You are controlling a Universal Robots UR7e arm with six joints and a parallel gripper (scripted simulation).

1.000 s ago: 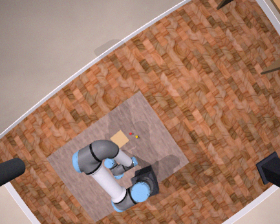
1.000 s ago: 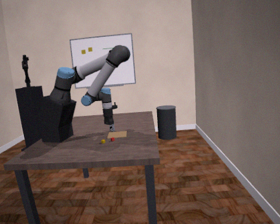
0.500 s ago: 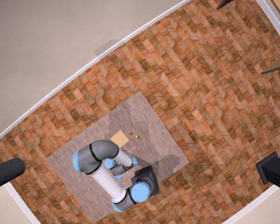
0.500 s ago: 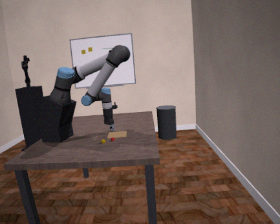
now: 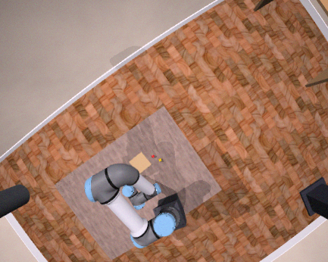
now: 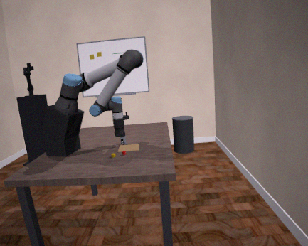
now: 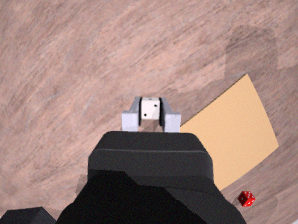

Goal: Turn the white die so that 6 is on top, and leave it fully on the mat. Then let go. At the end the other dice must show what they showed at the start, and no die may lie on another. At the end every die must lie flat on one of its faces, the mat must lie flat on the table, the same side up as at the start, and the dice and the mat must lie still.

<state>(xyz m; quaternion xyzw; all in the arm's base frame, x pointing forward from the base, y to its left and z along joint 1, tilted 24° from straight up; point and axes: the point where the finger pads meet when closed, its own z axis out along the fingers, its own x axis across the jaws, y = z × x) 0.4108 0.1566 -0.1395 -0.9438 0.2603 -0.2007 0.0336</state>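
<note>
Gripper (image 6: 123, 142) (image 7: 150, 106), 1, part-closed, pads apparently against 2 opposite sides of 1 white die (image 7: 149, 109), 2 pips up, off the mat (image 5: 140, 163) (image 6: 129, 147) (image 7: 235, 135). Keep the pinch centred and level, lift straight, then choose the quarter-turn bringing 6 up, well away from the red die (image 5: 153, 156) (image 6: 124, 153) (image 7: 246, 199).

Looked like a robotics lab or similar workroom. Robot arm (image 5: 127, 217) (image 6: 112, 85) was mounted at a wood-look table (image 5: 190, 166) (image 6: 97, 170) with dark legs. Whiteboard (image 6: 114, 78) with yellow squares hung on a plain beige wall (image 6: 182, 43). Dark bin (image 6: 183, 135) stood near the wall, patterned wood floor (image 5: 224, 76) (image 6: 132, 213) underneath, pale baseboards (image 6: 257, 185) along the walls.
</note>
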